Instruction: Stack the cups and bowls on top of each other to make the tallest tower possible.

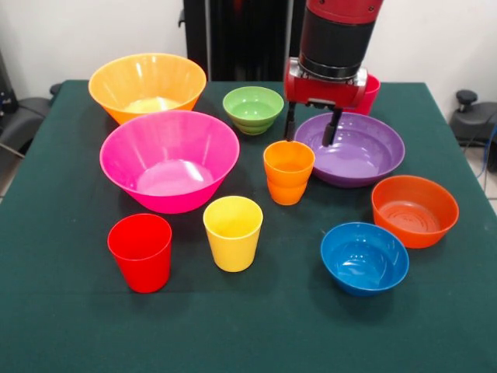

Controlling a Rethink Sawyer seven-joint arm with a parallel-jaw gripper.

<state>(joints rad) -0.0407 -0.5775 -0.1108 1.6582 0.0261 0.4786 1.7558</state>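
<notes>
My gripper [311, 128] hangs open at the purple bowl's [353, 151] left rim, just behind the orange cup [288, 171]. One finger is outside the rim and one is over the bowl; it holds nothing. The crimson-pink cup [370, 95] stands behind the gripper, mostly hidden. The red cup [141, 252] and yellow cup [233, 232] stand upright near the front. The hot-pink bowl [169, 159] sits at the left with the orange-yellow bowl [147, 85] behind it. The green bowl [253, 109], orange bowl [415, 210] and blue bowl [364, 257] sit apart. Nothing is stacked.
All pieces stand on a dark green table [70, 311]. Its far edge runs just behind the orange-yellow bowl. Black equipment [470, 116] sits off the table's right side.
</notes>
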